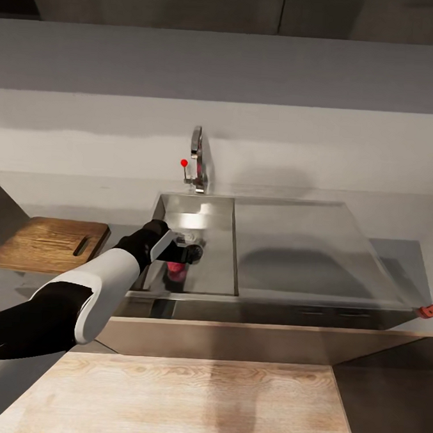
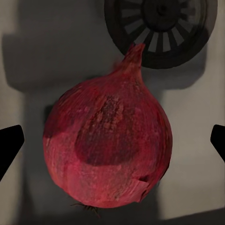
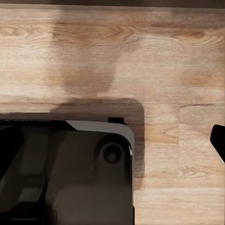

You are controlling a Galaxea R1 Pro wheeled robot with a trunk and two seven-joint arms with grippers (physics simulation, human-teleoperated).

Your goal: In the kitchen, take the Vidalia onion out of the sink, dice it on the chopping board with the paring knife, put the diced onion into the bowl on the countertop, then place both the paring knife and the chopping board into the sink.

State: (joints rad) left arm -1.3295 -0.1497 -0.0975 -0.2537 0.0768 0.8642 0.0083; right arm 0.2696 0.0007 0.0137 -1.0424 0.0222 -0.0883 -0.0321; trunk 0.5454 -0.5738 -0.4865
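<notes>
The Vidalia onion (image 2: 108,147), pinkish-red with a pointed tip, lies on the floor of the sink (image 1: 212,232) next to the round drain (image 2: 159,28). My left gripper (image 1: 187,256) hangs inside the basin directly over the onion (image 1: 176,273). It is open, with its dark fingertips (image 2: 9,146) standing wide on either side of the bulb, apart from it. The chopping board (image 1: 48,243) rests on the countertop (image 1: 393,259) left of the sink. One dark fingertip (image 3: 219,139) of my right gripper shows over pale wood, set wide with nothing in it.
The curved tap (image 1: 196,157) with its red dot stands behind the basin, and the flat drainboard (image 1: 298,247) spreads to the right. A small red object (image 1: 430,311) is cut off at the right edge. A pale wooden surface (image 1: 192,401) lies in the foreground.
</notes>
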